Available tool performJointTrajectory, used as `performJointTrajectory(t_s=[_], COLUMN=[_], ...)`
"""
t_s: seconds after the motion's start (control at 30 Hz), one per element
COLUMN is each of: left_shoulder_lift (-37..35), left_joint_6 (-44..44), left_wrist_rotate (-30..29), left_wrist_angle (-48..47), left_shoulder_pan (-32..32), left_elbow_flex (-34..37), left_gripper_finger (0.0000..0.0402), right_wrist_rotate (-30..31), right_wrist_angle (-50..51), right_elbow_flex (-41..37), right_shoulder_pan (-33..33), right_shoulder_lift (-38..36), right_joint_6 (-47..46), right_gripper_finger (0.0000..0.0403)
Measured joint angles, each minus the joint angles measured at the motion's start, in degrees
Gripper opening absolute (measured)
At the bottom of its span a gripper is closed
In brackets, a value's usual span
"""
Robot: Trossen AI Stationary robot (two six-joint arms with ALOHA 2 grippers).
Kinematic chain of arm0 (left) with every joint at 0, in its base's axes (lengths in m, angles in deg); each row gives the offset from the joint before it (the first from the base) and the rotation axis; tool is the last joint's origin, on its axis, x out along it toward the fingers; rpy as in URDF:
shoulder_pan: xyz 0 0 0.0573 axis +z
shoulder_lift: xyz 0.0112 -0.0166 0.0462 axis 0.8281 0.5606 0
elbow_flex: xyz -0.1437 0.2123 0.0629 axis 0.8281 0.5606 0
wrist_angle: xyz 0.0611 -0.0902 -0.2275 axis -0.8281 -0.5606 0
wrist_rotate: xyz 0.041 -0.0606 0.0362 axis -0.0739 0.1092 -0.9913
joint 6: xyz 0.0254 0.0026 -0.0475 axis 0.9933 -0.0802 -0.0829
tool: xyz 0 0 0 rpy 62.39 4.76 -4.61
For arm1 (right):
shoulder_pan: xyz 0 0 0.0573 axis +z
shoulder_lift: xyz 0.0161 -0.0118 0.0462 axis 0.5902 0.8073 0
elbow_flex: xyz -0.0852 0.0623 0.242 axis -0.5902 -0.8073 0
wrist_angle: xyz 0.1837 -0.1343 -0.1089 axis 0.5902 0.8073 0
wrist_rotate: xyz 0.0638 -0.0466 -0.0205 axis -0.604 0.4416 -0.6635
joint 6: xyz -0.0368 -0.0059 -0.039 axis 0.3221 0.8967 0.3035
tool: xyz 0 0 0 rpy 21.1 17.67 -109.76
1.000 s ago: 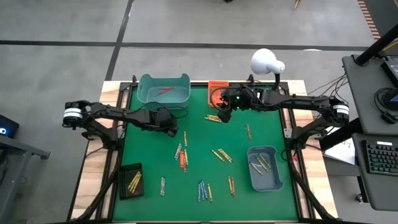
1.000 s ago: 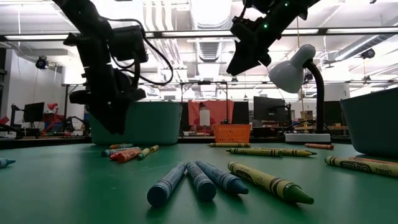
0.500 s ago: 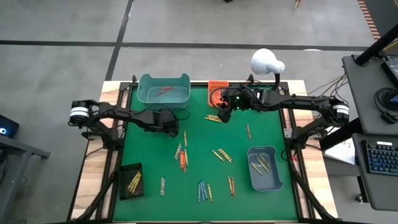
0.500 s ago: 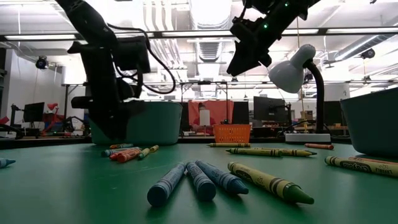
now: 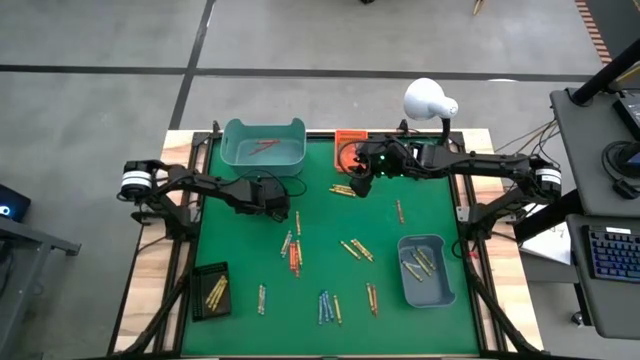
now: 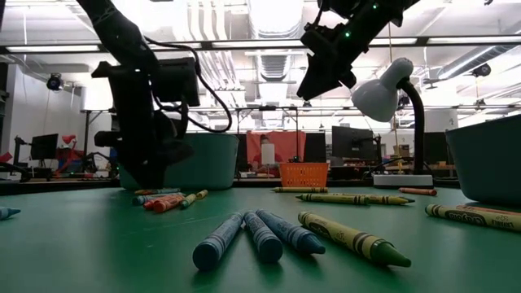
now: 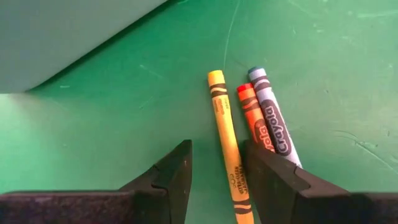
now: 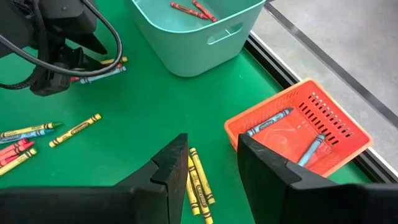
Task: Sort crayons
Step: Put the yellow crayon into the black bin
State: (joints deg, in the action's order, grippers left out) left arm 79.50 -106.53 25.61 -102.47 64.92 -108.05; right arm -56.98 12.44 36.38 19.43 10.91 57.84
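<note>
Crayons lie scattered on the green mat (image 5: 240, 260). My left gripper (image 7: 217, 180) is open and low over the mat in front of the teal bin (image 5: 263, 143). A yellow crayon (image 7: 225, 143) lies flat between its fingers, with an orange crayon (image 7: 250, 115) and a blue-grey crayon (image 7: 272, 121) flat beside it. I cannot tell whether a finger touches any of them. My right gripper (image 8: 208, 180) is open and empty, held high (image 6: 313, 81) above a few yellow crayons (image 8: 199, 177) near the orange tray (image 8: 298, 134).
The teal bin holds red crayons (image 8: 193, 9). The orange tray holds blue crayons (image 8: 270, 121). A black tray (image 5: 211, 290) with yellow crayons sits near left, and a blue-grey bin (image 5: 425, 268) near right. A white lamp (image 5: 430, 100) stands at the far right.
My left gripper has come down closer to the mat, over the crayons in front of the teal bin. My right arm has kept still.
</note>
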Motion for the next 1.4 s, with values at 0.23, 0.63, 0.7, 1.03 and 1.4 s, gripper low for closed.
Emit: performJointTrajectory(t_s=[0.23,0.63,0.7,1.03,1.4], left_shoulder_lift=[0.4,-3.4,-6.4,-19.3,-22.8], left_joint_6=[0.0,2.6,2.9,5.1,-8.7], left_wrist_rotate=[0.3,-0.6,-0.7,12.9,30.5], left_wrist_angle=[0.3,-4.8,-8.2,-26.9,-31.0], left_shoulder_pan=[0.0,0.2,0.1,-5.2,-23.3], left_elbow_flex=[0.1,0.6,-0.8,-12.5,-17.5], left_gripper_finger=[0.0095,0.0006,0.0004,0.0001,0.0000], right_wrist_rotate=[0.0,0.0,0.0,0.0,0.0], right_wrist_angle=[0.0,0.0,0.0,0.0,0.0], right_elbow_flex=[0.0,-0.7,-1.1,-2.0,-2.0], right_shoulder_pan=[0.0,0.0,0.0,0.1,2.0], right_shoulder_lift=[0.0,0.0,0.0,0.0,0.0], right_joint_6=[0.0,0.1,0.1,0.1,0.1], right_gripper_finger=[0.0125,0.0125,0.0125,0.0125,0.0125])
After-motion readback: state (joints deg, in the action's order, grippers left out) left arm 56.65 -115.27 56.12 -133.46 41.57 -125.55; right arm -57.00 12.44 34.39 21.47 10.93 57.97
